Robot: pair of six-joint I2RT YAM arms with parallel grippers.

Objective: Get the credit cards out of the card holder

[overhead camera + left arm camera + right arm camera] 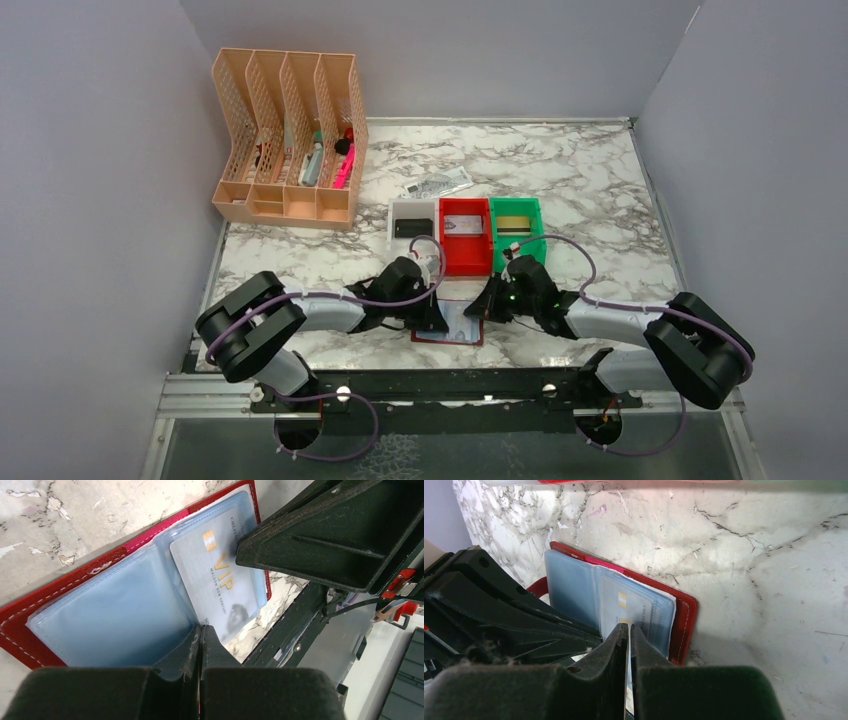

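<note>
The dark red card holder lies open on the marble between my two grippers, its bluish sleeves facing up and its red cover under them. A pale credit card marked VIP sits in the right-hand sleeve. My right gripper is shut over that card's right side, and a pale strip shows between its fingers. My left gripper is pinched shut at the sleeves' near edge by the fold, with a pink sliver between the fingers.
Behind the card holder stand a white bin with a black card, a red bin with a pale card and a green bin with a gold card. A white printed tag and a peach file organiser are farther back.
</note>
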